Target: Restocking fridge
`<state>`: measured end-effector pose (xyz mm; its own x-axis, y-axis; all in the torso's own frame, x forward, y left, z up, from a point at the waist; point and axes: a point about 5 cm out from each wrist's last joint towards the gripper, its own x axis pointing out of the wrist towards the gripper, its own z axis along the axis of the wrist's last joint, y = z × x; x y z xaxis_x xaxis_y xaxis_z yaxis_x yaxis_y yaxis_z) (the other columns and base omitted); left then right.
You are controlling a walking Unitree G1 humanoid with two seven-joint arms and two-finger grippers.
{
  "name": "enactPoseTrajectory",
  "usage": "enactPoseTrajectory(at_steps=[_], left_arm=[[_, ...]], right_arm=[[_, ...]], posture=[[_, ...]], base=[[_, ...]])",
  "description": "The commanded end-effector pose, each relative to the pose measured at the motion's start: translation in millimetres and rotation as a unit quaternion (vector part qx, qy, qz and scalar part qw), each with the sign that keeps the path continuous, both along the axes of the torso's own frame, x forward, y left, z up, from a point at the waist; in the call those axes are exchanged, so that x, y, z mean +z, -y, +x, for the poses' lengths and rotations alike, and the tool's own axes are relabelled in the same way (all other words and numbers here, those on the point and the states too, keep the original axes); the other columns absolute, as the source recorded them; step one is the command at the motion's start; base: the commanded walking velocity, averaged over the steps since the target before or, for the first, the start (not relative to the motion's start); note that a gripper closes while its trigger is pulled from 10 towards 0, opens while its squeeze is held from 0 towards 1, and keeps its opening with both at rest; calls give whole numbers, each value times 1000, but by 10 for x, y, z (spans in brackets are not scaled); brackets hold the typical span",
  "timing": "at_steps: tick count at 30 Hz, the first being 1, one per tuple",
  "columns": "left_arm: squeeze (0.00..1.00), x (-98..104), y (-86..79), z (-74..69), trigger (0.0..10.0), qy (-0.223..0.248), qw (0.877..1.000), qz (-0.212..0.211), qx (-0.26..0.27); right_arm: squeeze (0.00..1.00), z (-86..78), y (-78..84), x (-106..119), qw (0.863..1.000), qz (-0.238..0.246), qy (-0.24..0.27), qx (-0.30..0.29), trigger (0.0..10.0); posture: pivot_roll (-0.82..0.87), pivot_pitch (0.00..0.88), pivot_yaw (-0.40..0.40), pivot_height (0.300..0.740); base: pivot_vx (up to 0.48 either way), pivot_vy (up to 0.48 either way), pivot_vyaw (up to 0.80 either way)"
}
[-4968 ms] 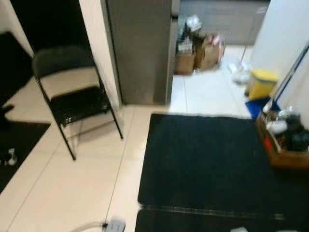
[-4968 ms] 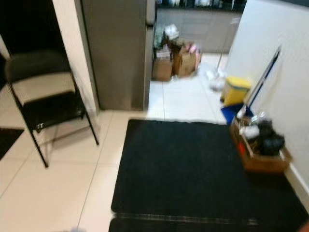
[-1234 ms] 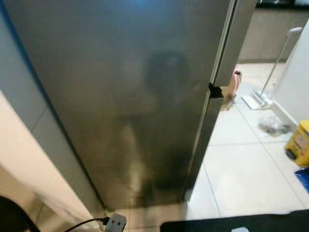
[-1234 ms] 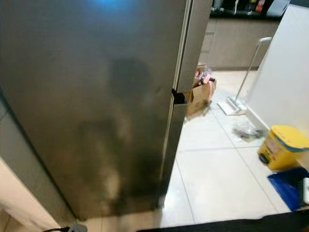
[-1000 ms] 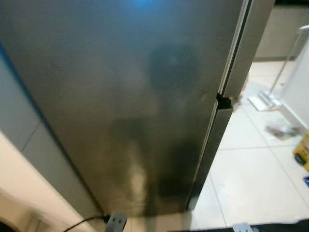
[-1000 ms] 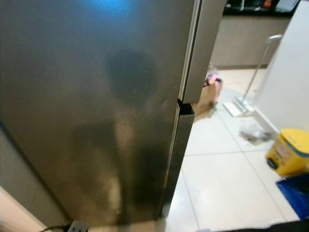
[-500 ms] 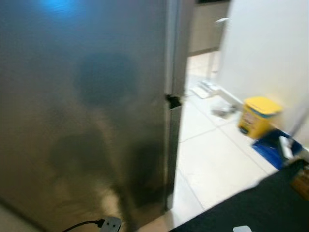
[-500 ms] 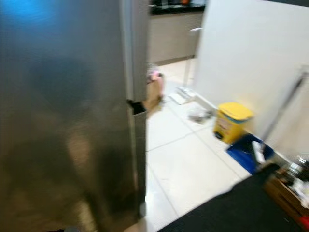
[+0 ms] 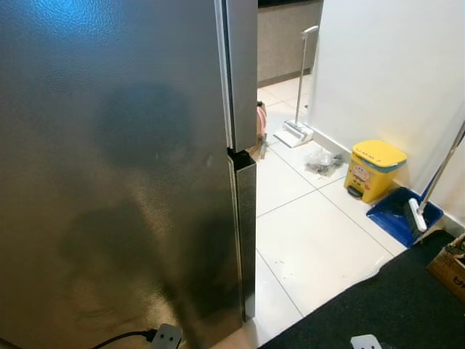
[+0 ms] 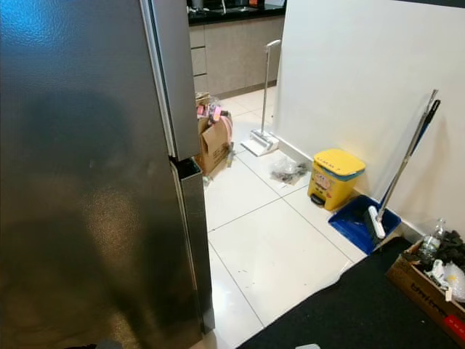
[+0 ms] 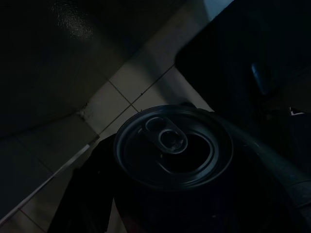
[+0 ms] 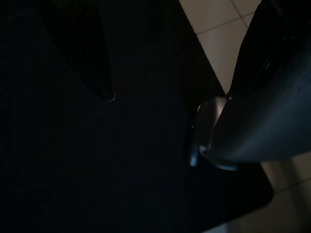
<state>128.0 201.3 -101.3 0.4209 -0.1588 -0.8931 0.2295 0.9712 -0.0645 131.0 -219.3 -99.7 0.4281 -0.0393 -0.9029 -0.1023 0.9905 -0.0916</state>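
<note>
A tall stainless-steel fridge (image 9: 123,167) stands right in front of me and takes up the left half of both eye views. Its side faces me, and its doors' edge (image 9: 243,189) runs down the middle with a gap between the upper and lower door. In the dim left wrist view, a dark drink can (image 11: 172,145) stands upright with its pull-tab top showing. My left gripper (image 11: 180,187) is shut on the can. My right gripper (image 12: 170,82) hangs low over the black mat (image 12: 97,160), open with nothing between its fingers.
White tiled floor (image 9: 320,240) runs to the right of the fridge. A yellow bin (image 9: 374,169), a blue dustpan with brush (image 9: 403,214) and a floor sweeper (image 9: 296,131) line the white wall. A paper bag and boxes (image 10: 214,142) sit past the fridge. A cardboard box (image 10: 429,280) is at the right.
The camera has swung to the right: the fridge now sits at the left of the picture, with more floor, the bin and the mat in view. The blur is gone.
</note>
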Motion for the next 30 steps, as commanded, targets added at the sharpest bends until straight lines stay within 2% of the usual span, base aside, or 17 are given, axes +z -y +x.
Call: enactPoseTrajectory(at_steps=[1,2,3,4,6,10,12,13,14,15,16,18,19,20,22,29,30], left_arm=[[0,0,147,38,10000,11,1000,-26,-8],[0,0,147,38,10000,11,1000,-26,-8],[0,-2,141,31,10000,10,1000,-26,-8],[0,-2,141,31,10000,10,1000,-26,-8],[0,-2,138,29,10000,10,1000,-26,-8],[0,-2,140,28,10000,10,1000,-27,-10],[0,-2,141,28,10000,10,1000,-27,-11],[0,-2,142,29,10000,11,1000,-27,-11],[0,-1,144,30,10000,11,1000,-27,-11],[0,-1,144,30,10000,11,1000,-27,-11],[0,-1,145,33,10000,11,999,-28,-11],[0,0,143,35,10000,12,1000,-27,-11],[0,0,143,35,10000,12,1000,-27,-11],[0,0,139,34,10000,12,1000,-27,-10],[0,0,132,31,10000,11,1000,-25,-9],[0,-4,125,17,10000,9,999,-34,12],[0,-4,132,17,10000,8,999,-35,4]], right_arm=[[0,203,-4,86,998,34,48,-11,10000],[0,203,-4,86,998,34,48,-11,10000],[0,510,-81,238,988,100,117,8,10000],[0,510,-81,238,988,100,117,8,10000],[0,733,-145,380,974,148,166,36,10000],[0,1002,-201,581,955,185,218,78,10000],[0,1043,-211,617,951,191,227,87,10000],[224,1096,-220,662,946,198,238,92,10000],[918,1153,-231,714,940,210,250,97,10000],[918,1153,-231,714,940,210,250,97,10000],[1000,1207,-260,771,931,228,260,113,10000],[1000,1279,-337,873,910,270,272,157,10000],[1000,1279,-337,873,910,270,272,157,10000],[1000,1297,-359,912,901,286,276,176,10000],[1000,1319,-365,955,892,296,279,196,10000],[1000,1369,-307,977,903,260,283,193,10000],[482,1367,-307,973,904,259,281,194,10000]], posture=[[40,0,11,740],[40,0,11,740],[36,0,12,740],[36,0,12,740],[34,0,12,740],[29,0,15,740],[29,0,15,740],[30,0,14,740],[30,0,15,740],[30,0,15,740],[31,0,14,740],[31,0,14,740],[31,0,14,740],[33,0,13,740],[33,0,13,740],[30,0,10,740],[31,0,8,740]], base=[[0,0,0],[0,0,0],[0,0,0],[0,0,0],[0,0,0],[0,0,0],[0,0,0],[0,0,0],[0,0,0],[0,0,0],[0,0,0],[0,0,0],[0,0,0],[0,0,0],[0,0,0],[0,0,0],[0,-454,0]])
